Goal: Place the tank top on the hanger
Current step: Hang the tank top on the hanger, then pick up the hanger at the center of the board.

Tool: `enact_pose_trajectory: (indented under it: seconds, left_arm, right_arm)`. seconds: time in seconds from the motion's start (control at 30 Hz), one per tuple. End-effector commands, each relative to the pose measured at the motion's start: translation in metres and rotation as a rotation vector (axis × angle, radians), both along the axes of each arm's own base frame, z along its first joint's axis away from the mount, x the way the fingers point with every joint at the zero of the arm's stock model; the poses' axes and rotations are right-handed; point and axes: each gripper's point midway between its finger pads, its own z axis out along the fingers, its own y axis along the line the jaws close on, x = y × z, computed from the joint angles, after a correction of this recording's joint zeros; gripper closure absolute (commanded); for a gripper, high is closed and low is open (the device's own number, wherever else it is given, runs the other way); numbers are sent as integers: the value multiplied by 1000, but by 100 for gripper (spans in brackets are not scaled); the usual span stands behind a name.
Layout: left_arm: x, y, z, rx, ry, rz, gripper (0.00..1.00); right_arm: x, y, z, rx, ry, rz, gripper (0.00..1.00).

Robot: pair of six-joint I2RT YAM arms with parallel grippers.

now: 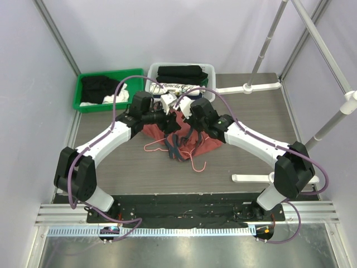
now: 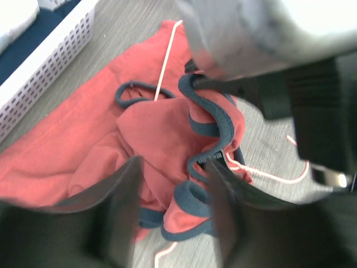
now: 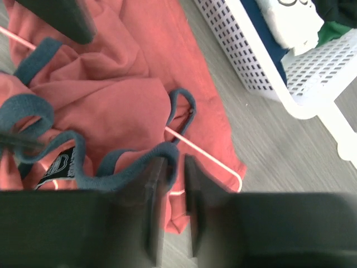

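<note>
On table, crumpled rust-red tank top; left jaws spread, right jaws barely parted.

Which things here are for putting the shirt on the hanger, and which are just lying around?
For the job:
- tank top
- pink hanger, partly under the shirt

Just lying about:
- white basket
- folded black clothes in it
- green bin
- white rack
</note>
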Motion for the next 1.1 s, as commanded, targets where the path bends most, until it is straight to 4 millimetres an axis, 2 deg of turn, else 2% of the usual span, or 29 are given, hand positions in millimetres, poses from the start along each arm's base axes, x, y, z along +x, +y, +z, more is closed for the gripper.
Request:
enact_pose_trajectory:
  seconds: [0.0,0.03,0.07,0.1,0.13,0.2,0.23,0.37,0.5,0.6,0.63,0.73,0.83,0.97,1.07]
  left_arm:
    - [-15,-5,4,-18,-28,-77,31]
    - [-17,-4,3,-15,-27,-82,28]
    - [-20,-3,6,-15,-31,-85,21]
    - [-22,-2,6,-11,-25,-87,18]
    - [-24,-1,8,-8,-25,-91,16]
    - [-29,-1,14,-14,-29,-110,14]
    - [-31,0,14,-8,-20,-115,12]
    - [-32,4,10,15,-23,-106,0]
    - [-30,8,8,25,-26,-80,0]
    - [-26,9,12,18,-27,-55,0]
    - [-24,11,13,19,-29,-42,0]
    - [-17,19,18,13,-31,-9,1]
    - [-11,28,20,17,-27,18,0]
    - [-7,42,19,29,-26,56,0]
    - [-7,52,18,31,-27,80,0]
  right_arm:
    - [3,0,11,34,-36,-11,54]
    - [2,-3,9,22,-35,-14,47]
    - [2,-8,8,8,-42,-30,41]
    - [0,-13,8,0,-46,-40,33]
    - [-1,-17,11,-1,-55,-46,30]
    - [0,-25,20,6,-76,-68,26]
    - [-2,-29,34,24,-100,-72,23]
    - [-15,-39,69,46,-143,-40,16]
    - [-35,-44,79,14,-124,43,14]
    - [-78,-38,56,-62,12,298,13]
    - [-101,-39,41,-104,89,366,13]
    - [-142,-34,7,-189,211,517,15]
    - [-172,-29,-30,-264,313,603,17]
    - [-191,-25,-64,-311,403,649,21]
    - [-192,-22,-83,-321,420,650,24]
